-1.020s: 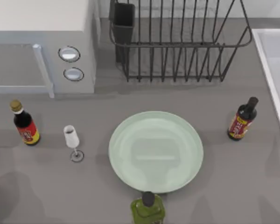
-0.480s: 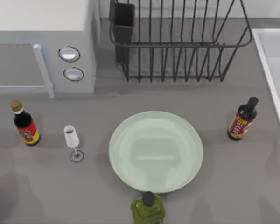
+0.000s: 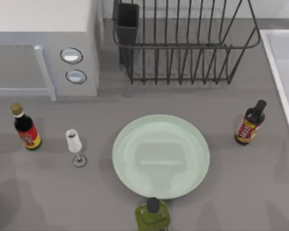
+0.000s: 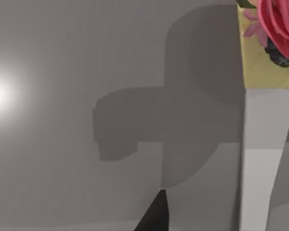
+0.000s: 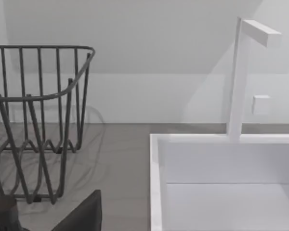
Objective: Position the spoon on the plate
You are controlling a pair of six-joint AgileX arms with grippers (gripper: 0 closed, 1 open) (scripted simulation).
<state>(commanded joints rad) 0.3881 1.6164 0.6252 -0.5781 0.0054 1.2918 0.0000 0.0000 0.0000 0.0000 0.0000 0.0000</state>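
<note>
I look down at the gray table. The big round green plate lies flat in the middle. I cannot tell where the spoon is.

A green bottle stands at the near edge of the plate, just beside its rim. A little white wine glass stands upright near the left of the plate, not touching it. Farther left stands a dark bottle with a red label. Another dark bottle stands well to the right of the plate. Behind the plate I see a microwave on the left, a black wire dish rack in the middle and a white sink on the right.

On the left wrist view, a dark bit of my left gripper hangs over the bare table, near a white box with a pink flower on top. On the right wrist view, a dark bit of my right gripper sits between the rack and the sink, and a white tap stands behind the sink.

I cannot tell if either gripper is apart or together.
</note>
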